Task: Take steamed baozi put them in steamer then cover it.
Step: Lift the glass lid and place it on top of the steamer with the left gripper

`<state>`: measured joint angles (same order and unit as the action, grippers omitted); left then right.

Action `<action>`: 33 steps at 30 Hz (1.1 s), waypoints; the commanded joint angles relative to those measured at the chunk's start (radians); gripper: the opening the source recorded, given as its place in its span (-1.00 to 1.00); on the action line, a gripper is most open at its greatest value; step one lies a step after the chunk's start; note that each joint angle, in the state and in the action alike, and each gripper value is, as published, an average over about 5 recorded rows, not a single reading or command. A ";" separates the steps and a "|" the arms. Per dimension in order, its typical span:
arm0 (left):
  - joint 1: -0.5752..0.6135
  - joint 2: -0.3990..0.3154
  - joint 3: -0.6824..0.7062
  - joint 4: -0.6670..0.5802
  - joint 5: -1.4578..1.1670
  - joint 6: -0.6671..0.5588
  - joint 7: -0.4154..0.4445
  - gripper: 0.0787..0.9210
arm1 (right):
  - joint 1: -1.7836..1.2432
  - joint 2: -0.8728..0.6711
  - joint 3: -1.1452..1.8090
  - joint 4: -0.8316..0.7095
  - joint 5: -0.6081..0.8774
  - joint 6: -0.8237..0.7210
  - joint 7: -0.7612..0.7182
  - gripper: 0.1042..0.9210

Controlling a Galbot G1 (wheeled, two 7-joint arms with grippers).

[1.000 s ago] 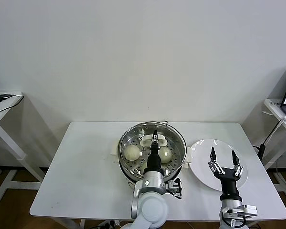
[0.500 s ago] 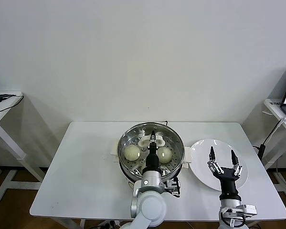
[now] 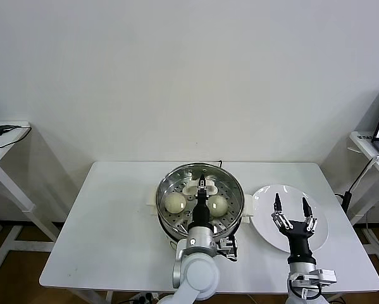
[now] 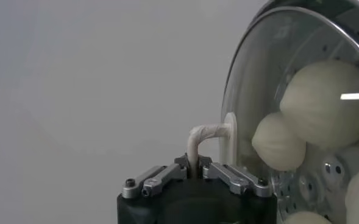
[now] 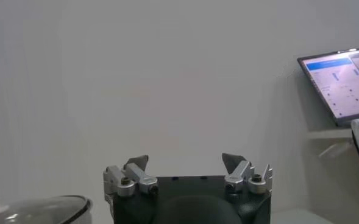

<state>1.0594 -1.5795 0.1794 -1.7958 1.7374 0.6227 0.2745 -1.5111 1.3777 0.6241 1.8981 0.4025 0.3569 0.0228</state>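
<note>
Jaws: left gripper [image 3: 202,186] clamped on lid [image 4: 252,109] handle over steamer [image 3: 200,199] | steamer: lid on, buns [image 3: 174,202] visible inside through glass | right of steamer: right gripper [image 3: 290,207] spread wide, holding nothing, above white plate [image 3: 265,218]

Head camera high, downward — wrist cameras close, level.

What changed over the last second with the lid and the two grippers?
The left gripper, shut on the cover's handle, lowered the cover onto the steamer. The open right gripper drifted slightly left above the plate. The baozi stayed put.
</note>
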 commanded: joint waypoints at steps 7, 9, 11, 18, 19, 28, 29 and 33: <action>0.007 -0.001 -0.004 0.000 -0.010 -0.001 -0.003 -0.74 | 0.000 0.000 -0.003 -0.002 -0.008 0.003 0.000 0.76; 0.008 -0.001 -0.006 0.000 -0.010 -0.003 -0.004 -0.74 | 0.000 0.000 -0.003 -0.001 -0.009 0.003 0.000 0.76; 0.009 -0.001 -0.008 0.002 -0.010 -0.007 -0.005 -0.74 | 0.000 0.000 -0.003 0.000 -0.009 0.003 0.000 0.76; 0.024 0.007 -0.016 -0.006 -0.010 -0.034 -0.017 -0.71 | -0.002 -0.001 -0.002 0.001 -0.010 0.006 -0.001 0.76; 0.027 0.012 -0.017 -0.014 -0.010 -0.036 -0.018 -0.67 | -0.002 -0.002 -0.002 0.001 -0.010 0.007 -0.001 0.76; 0.108 0.132 -0.010 -0.174 -0.022 -0.046 -0.036 -0.09 | 0.002 -0.007 0.000 -0.005 -0.007 0.009 -0.001 0.76; 0.122 0.148 -0.012 -0.199 -0.028 -0.048 -0.046 -0.01 | 0.004 -0.008 -0.001 -0.006 -0.007 0.009 -0.001 0.76; 0.184 0.195 -0.023 -0.302 -0.084 -0.056 -0.113 0.26 | 0.010 -0.009 -0.004 -0.013 -0.007 0.009 0.000 0.76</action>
<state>1.1386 -1.4980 0.1642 -1.9017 1.7144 0.5792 0.2383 -1.5043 1.3691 0.6219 1.8903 0.3953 0.3656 0.0221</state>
